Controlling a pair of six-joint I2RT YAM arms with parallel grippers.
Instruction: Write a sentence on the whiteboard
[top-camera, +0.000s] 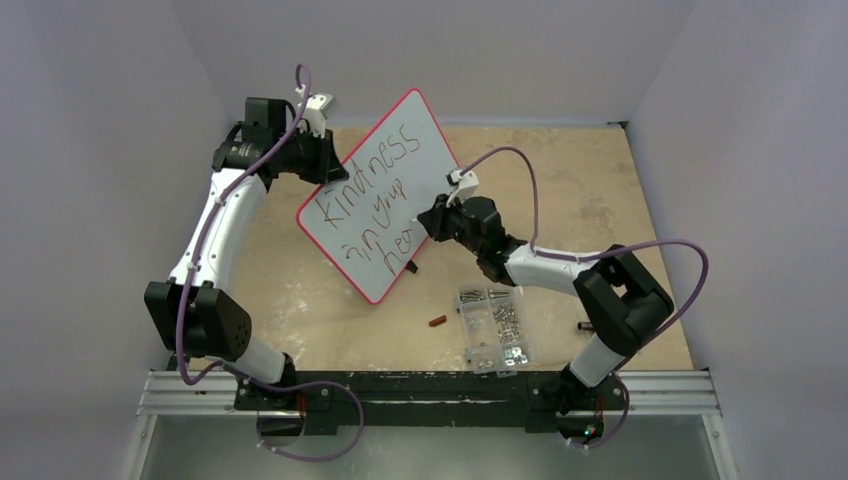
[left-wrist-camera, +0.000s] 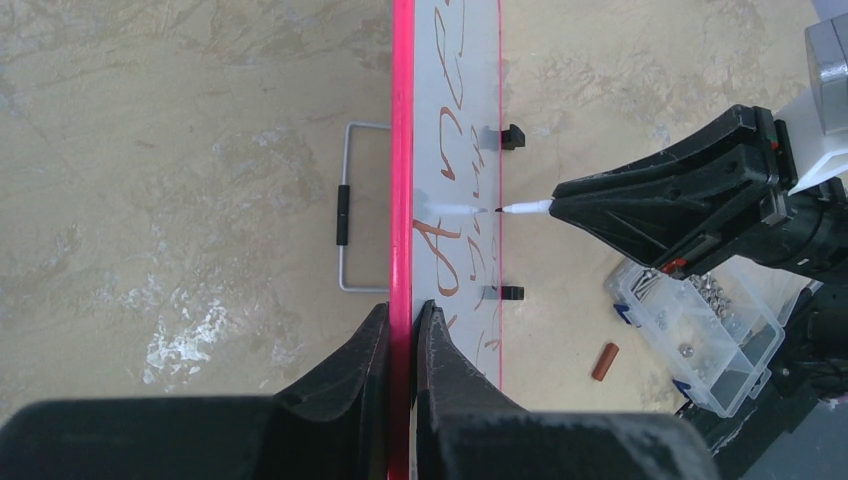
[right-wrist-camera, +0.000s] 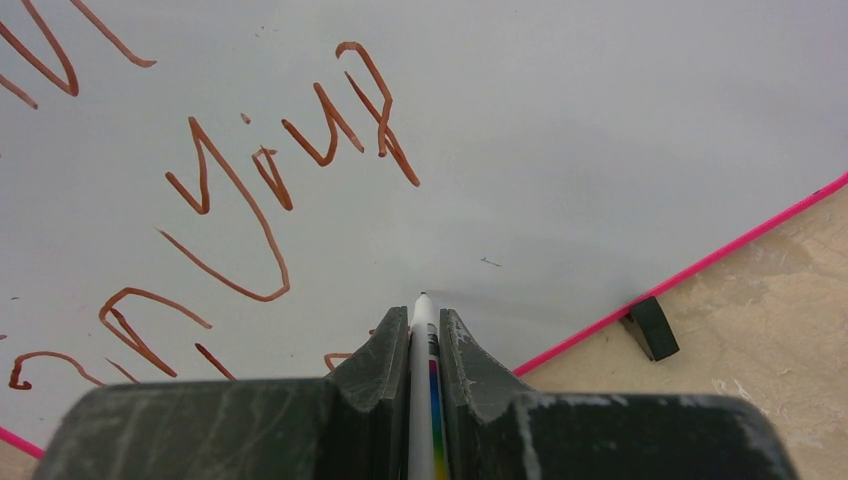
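The right gripper is closed on a white marker, whose tip looks to be just touching the whiteboard by the unfinished third line, placed to carry on the sentence. The left gripper is clamped on the board's pink rim, propping it tilted off the desk, left of centre, so its face meets the pen

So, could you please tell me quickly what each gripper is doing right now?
Left gripper: shut on the pink rim of the whiteboard.
Right gripper: shut on the marker.
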